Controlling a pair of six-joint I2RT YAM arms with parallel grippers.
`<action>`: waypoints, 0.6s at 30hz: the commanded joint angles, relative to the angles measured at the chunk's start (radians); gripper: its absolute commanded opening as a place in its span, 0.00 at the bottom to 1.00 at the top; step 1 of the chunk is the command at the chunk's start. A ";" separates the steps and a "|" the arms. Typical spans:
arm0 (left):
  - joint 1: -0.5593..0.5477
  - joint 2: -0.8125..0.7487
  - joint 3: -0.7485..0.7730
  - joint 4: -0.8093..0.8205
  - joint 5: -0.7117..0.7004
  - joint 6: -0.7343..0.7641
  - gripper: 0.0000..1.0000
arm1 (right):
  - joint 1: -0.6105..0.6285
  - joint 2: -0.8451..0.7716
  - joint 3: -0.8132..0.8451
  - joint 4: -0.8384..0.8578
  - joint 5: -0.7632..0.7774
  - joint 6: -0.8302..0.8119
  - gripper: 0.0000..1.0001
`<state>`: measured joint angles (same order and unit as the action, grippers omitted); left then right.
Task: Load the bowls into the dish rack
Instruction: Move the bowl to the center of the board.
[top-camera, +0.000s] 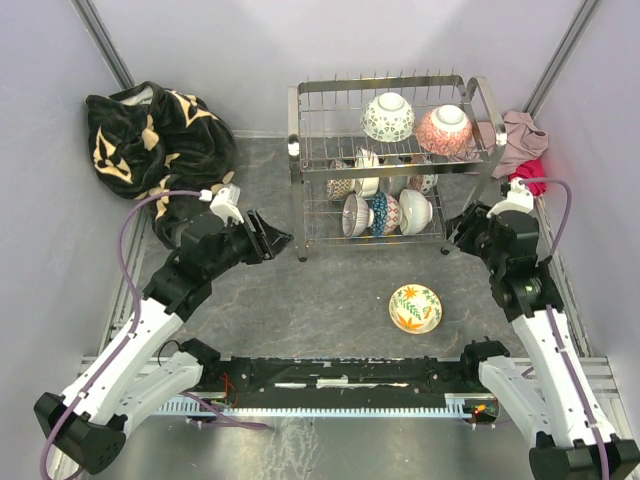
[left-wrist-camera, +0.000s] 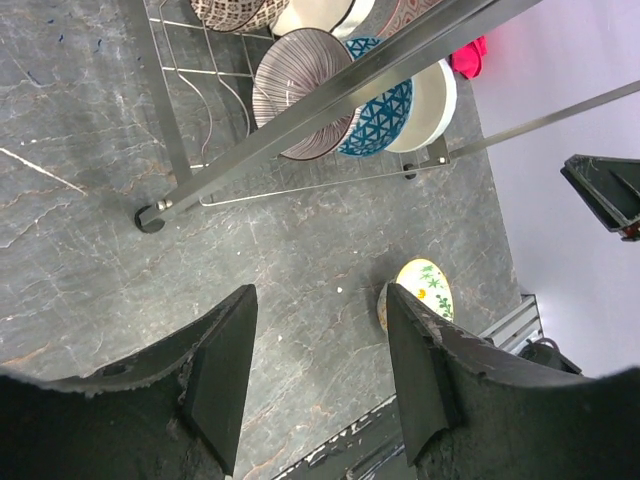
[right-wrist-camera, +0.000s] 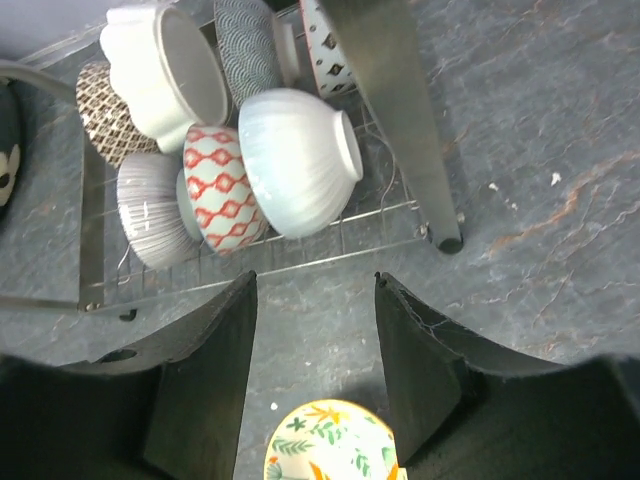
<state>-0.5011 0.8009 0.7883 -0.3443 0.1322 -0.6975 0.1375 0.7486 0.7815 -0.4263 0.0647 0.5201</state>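
The chrome dish rack (top-camera: 480, 92) stands at the back centre. Its top tier holds a white patterned bowl (top-camera: 388, 116) and a pink bowl (top-camera: 445, 130); several bowls stand on edge on the lower tier. One yellow floral bowl (top-camera: 415, 307) sits upright on the table in front of the rack. My left gripper (top-camera: 275, 240) hovers left of the rack's front corner, open and empty (left-wrist-camera: 320, 292). My right gripper (top-camera: 460, 228) hangs at the rack's right front corner, open and empty (right-wrist-camera: 315, 282), well above the table and facing a white ribbed bowl (right-wrist-camera: 300, 160).
A black blanket with tan markings (top-camera: 150, 140) lies bunched at the back left. Pink and red cloth (top-camera: 525, 150) sits behind the rack's right end. Grey walls close in on both sides. A rack foot (left-wrist-camera: 150, 218) stands near my left gripper.
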 joint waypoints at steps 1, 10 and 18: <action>0.004 -0.020 0.014 -0.029 0.025 0.039 0.61 | 0.002 -0.068 -0.027 -0.119 -0.095 0.057 0.58; -0.002 -0.021 0.001 -0.027 0.094 0.045 0.63 | 0.041 -0.123 -0.230 -0.118 -0.129 0.240 0.52; -0.067 0.022 0.001 0.019 0.112 0.038 0.63 | 0.145 -0.012 -0.344 -0.048 -0.097 0.361 0.43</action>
<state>-0.5259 0.8032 0.7841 -0.3786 0.2153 -0.6968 0.2260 0.6930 0.4755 -0.5419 -0.0483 0.7948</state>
